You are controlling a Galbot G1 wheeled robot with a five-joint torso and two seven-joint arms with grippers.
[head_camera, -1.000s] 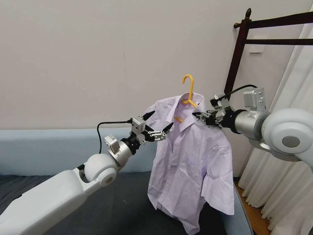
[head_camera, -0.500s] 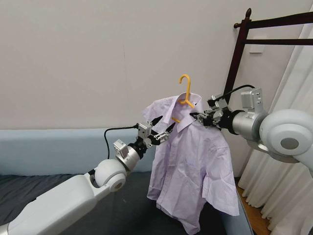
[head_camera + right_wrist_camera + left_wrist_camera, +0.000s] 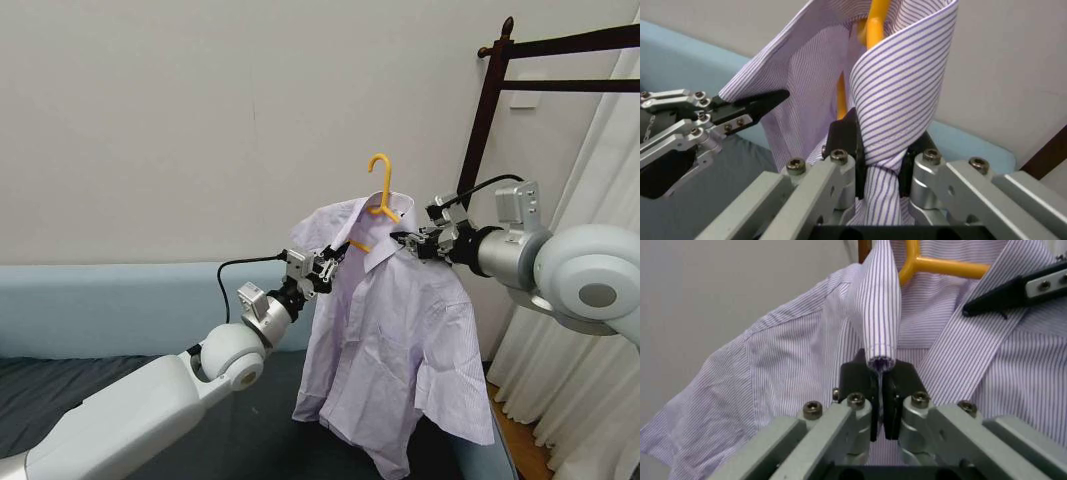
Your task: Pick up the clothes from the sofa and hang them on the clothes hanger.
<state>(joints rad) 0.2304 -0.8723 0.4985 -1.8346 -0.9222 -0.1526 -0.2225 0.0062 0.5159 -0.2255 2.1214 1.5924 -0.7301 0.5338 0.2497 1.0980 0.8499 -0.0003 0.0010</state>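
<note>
Shirt (image 3: 390,330): was judged light and limp; best held at collar (image 3: 378,240).
Left gripper (image 3: 328,258): was clamped on front fold.
Right gripper (image 3: 405,238): was clamped on collar.

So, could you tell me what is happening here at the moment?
The robot holds a striped shirt, draped on an orange hanger, in the air above the sofa. The left claw is shut on a fold of its front, the right claw on fabric by the collar. The hanger's hook is not yet on the wooden rack behind.

sofa (image 3: 100,305): pale blue backrest along the wall, dark grey seat
clothes rack (image 3: 487,100): dark wood, at the sofa's right end
</note>
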